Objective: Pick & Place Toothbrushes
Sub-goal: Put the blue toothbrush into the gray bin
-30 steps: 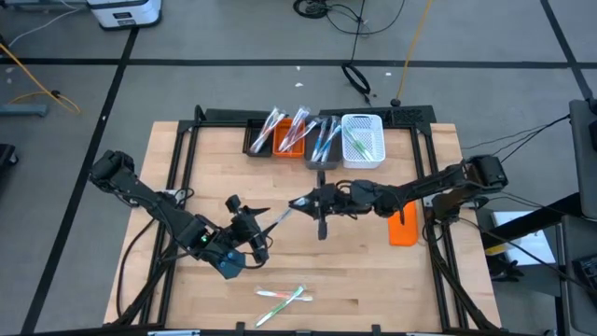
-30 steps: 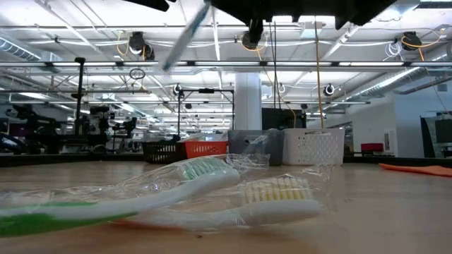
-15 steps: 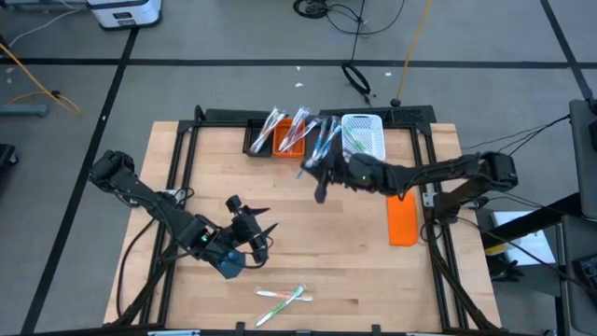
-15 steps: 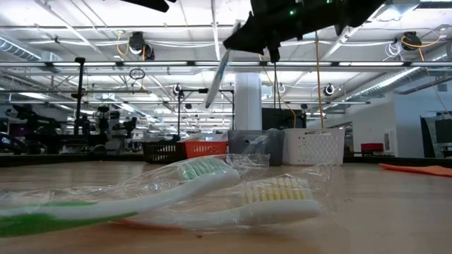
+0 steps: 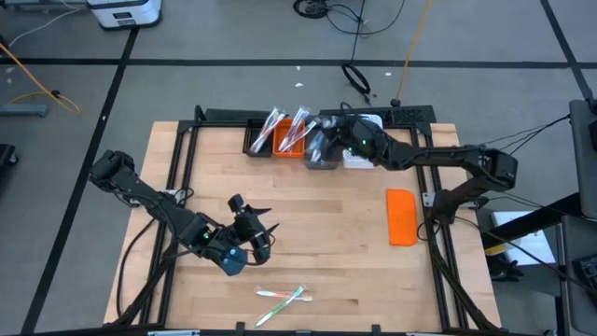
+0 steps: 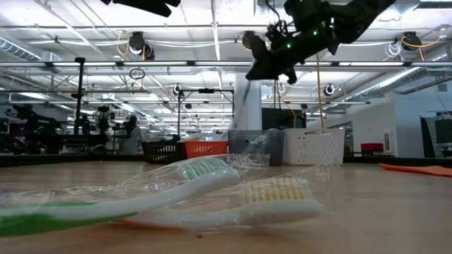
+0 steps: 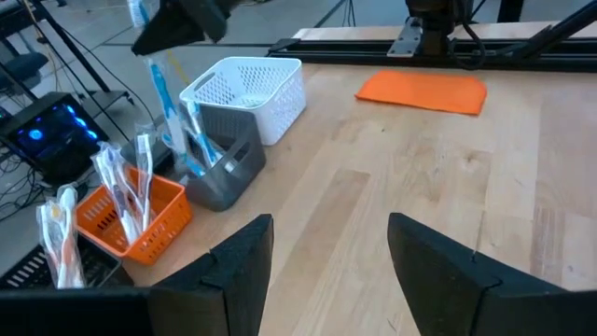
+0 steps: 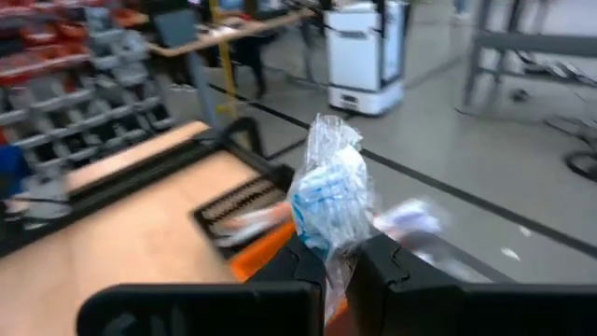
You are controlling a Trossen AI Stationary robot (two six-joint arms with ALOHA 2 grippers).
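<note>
The wrapped blue toothbrush [image 8: 331,201] is the thing in play: it's pinched between the fingers of the right gripper [image 8: 338,266], jaws clamped tight on the wrapper, brush head sticking up past the fingertips. In the high view that right gripper [image 5: 328,138] sits right over the grey bin [image 5: 322,159] at the far edge of the table, which makes sense since the grey bin [image 7: 224,168] already has blue-handled brushes standing in it, so my read is it's sorting by colour and lining up a drop. Held by the upper end like that, the brush can go in handle first and lean on the bin wall like the others. Next door, the orange bin [image 7: 131,210] holds a bunch of wrapped white-handled brushes [image 7: 121,182] leaning out, the white basket [image 7: 247,89] sits on the other side of the grey one, and there's a dark bin [image 5: 258,135] at the end of the row. Two more wrapped toothbrushes [image 5: 283,295] lie near the front edge of the table, touching each other, one green-handled [image 6: 42,215] and one white [image 6: 233,212], not sorted yet. The left gripper [image 5: 250,233] hangs over the middle-left of the table not far from them, fingers [image 7: 238,266] spread partway with nothing between them, probably waiting its turn. The flat orange block [image 5: 402,217] lies off on the right side, well clear of everything.
</note>
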